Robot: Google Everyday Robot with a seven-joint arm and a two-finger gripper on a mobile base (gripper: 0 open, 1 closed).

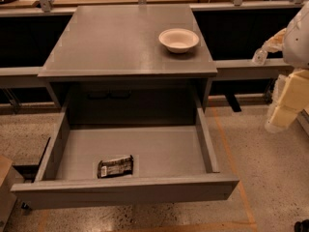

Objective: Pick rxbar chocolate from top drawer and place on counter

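The rxbar chocolate is a dark wrapper with white text, lying flat on the drawer bottom near the front left. The top drawer is pulled fully open below the counter, the flat grey top of the cabinet. My gripper is at the far right edge of the view, beside the counter's right side. It is well above and to the right of the drawer, far from the bar, and holds nothing that I can see.
A white bowl stands on the counter near the middle of its right edge. Narrow grey side shelves run left and right of the cabinet. My arm's cream-coloured links hang at the right. The floor is speckled with orange tape lines.
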